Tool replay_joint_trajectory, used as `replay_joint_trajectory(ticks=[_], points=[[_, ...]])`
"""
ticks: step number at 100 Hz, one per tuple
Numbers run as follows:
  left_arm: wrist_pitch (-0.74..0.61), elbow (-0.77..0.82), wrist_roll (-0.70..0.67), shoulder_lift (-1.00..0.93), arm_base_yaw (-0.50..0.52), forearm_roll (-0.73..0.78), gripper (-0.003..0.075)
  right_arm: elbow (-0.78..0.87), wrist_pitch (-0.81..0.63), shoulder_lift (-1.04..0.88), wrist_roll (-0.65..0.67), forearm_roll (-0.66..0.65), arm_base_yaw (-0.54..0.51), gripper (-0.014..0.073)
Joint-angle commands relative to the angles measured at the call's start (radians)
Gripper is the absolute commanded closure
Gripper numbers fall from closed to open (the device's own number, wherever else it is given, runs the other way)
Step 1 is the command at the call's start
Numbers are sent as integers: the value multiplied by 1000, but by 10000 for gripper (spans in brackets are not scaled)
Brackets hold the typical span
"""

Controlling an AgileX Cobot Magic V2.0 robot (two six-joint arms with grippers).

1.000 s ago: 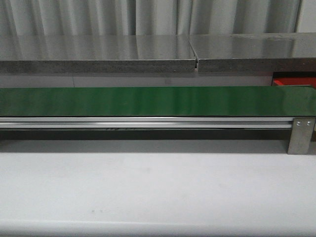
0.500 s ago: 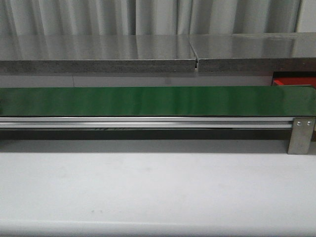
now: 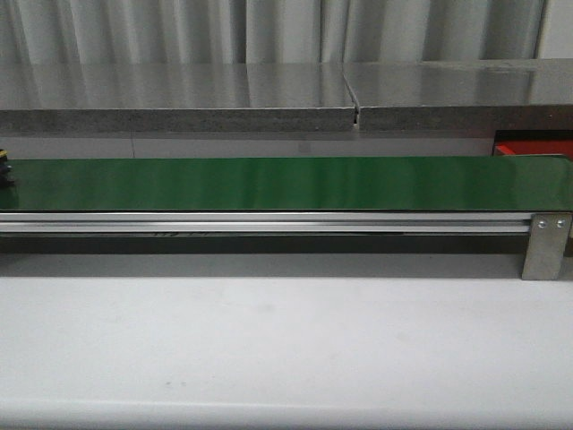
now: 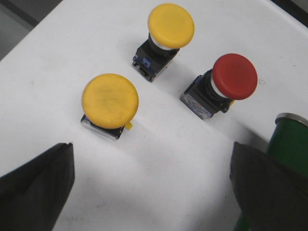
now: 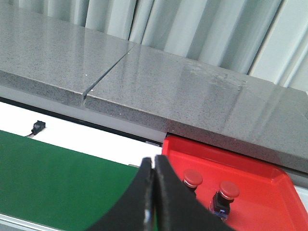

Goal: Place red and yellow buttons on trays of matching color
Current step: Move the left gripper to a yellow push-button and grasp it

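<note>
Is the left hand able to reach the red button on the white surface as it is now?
Probably yes. The left hand is open above the white surface, and the red button stands apart from both yellow buttons, with nothing covering it. Only the green roller is close beside it.

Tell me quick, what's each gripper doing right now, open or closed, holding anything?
Left gripper: open, holding nothing, jaws spread wide above the white surface near three buttons.
Right gripper: closed, jaws together, nothing between them.
</note>
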Motion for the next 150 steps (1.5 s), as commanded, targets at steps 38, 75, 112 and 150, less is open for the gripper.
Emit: replay_joint_trajectory(ticks=[38, 75, 112, 150], points=[[-43, -185, 3, 72, 5, 53, 101, -27, -12, -2, -11, 17, 0, 662], [-48, -220, -1, 142, 30, 57, 101, -27, -12, -2, -11, 17, 0, 662], [-36, -281, -1, 197, 30, 61, 102, -27, -12, -2, -11, 17, 0, 662], [-12, -281, -1, 197, 31, 67, 466, -27, -12, -2, -11, 17, 0, 662]])
